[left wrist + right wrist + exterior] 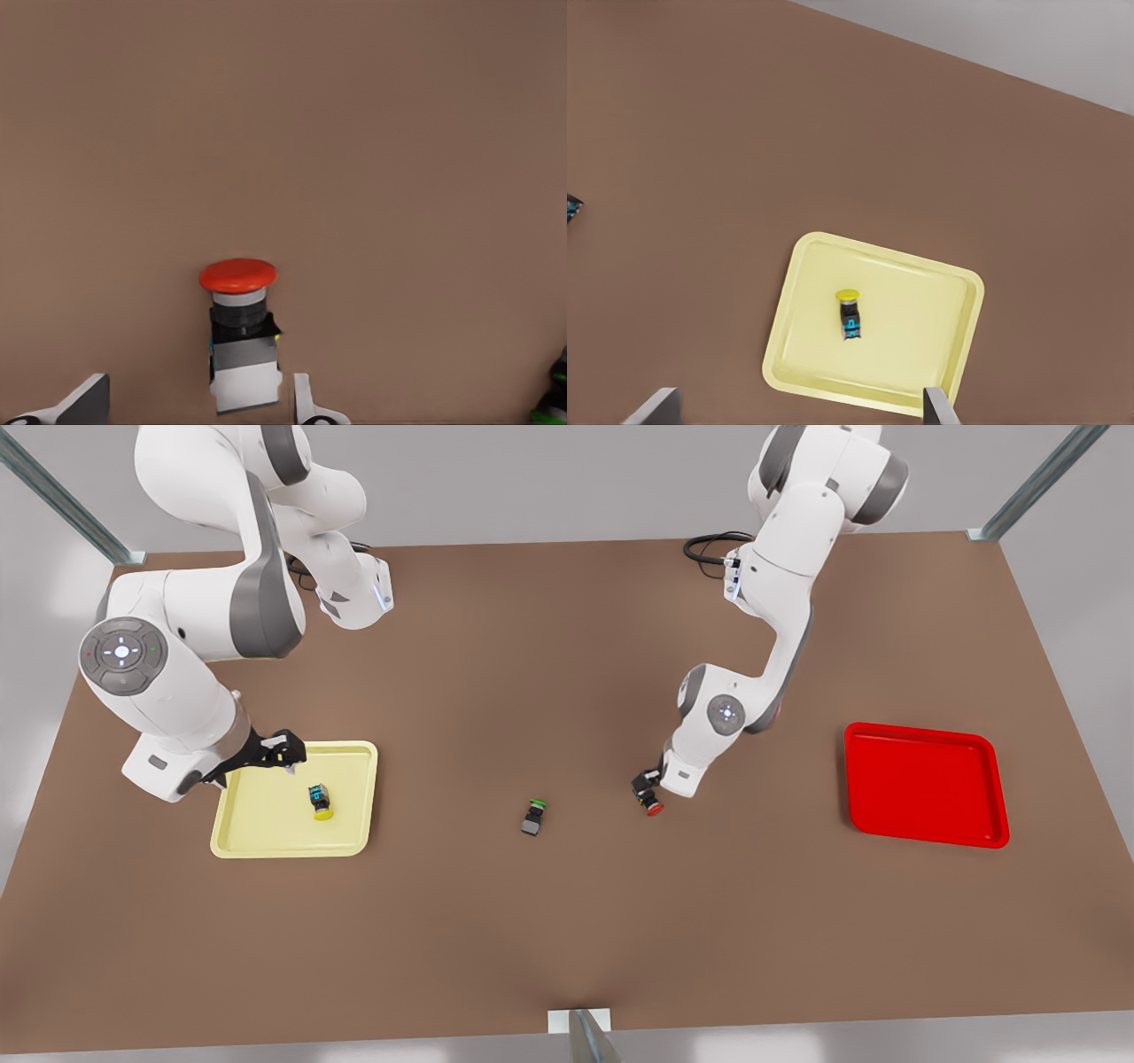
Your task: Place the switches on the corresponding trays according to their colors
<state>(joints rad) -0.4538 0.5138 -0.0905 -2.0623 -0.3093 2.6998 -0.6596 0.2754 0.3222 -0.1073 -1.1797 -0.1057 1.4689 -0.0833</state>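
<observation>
Left end effector (648, 790) sits low over the brown tabletop (567, 921), on the front view's right-centre, at the red switch (654, 807). In the left wrist view the red switch (239, 341) lies on its side with its dark body between the two fingertips (306, 403); the fingers are spread with a gap on either side of the body, so nothing is gripped.

Right end effector (282, 755) hangs above the far rim of the pale yellow tray (232, 834) on the front view's left. Right wrist view: fingertips (939, 407) wide apart, holding nothing, tray (948, 292) well below.

Yellow switch (321, 802) lies on its side inside the yellow tray, near the middle, clear of the rims; also seen at (849, 315).

Green switch (534, 817) lies on the bare tabletop between the two trays, nearer the red switch than the yellow tray.

Red tray (997, 784) sits at the front view's right, well apart from the red switch.
</observation>
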